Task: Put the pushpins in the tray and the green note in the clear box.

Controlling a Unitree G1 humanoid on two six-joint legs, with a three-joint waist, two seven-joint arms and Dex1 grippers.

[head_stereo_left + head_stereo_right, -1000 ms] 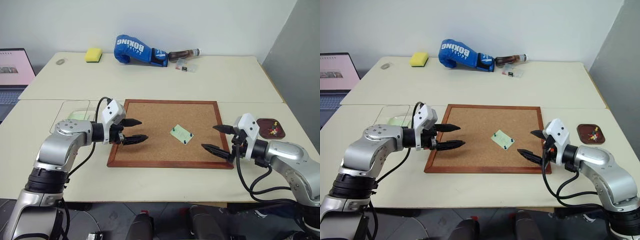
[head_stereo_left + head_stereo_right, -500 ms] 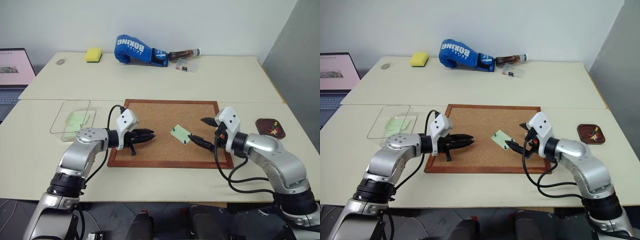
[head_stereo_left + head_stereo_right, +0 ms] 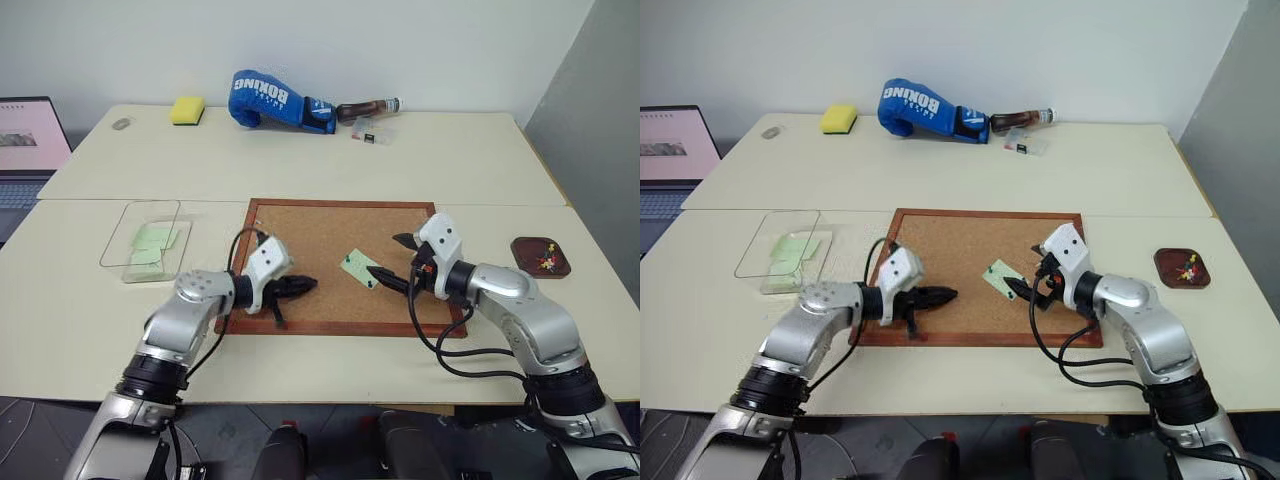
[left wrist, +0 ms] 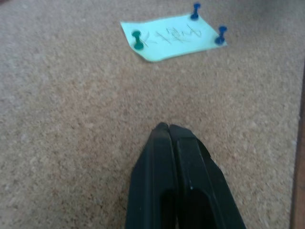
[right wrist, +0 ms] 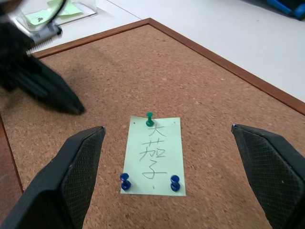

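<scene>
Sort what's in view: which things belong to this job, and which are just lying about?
Job: green note, pinned to the corkboard; pushpins; tray; clear box.
Lying about: boxing glove, yellow sponge, bottle, laptop.

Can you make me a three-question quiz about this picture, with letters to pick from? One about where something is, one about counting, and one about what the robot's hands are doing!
1. Where is the small pale green paper note?
A. In the clear plastic box
B. On the wood-framed corkboard
C. In the small dark brown tray

2. How many pushpins hold that note?
A. One
B. Three
C. Five

3. How are the two grippers?
A. Left shut, right open
B. Both open
C. Left open, right shut

Answers:
1. B, the note lies on the corkboard, pinned.
2. B, one green pin and two blue ones show in the right wrist view.
3. A, the left gripper has its fingers pressed together, while the right gripper spreads wide beside the note.
</scene>
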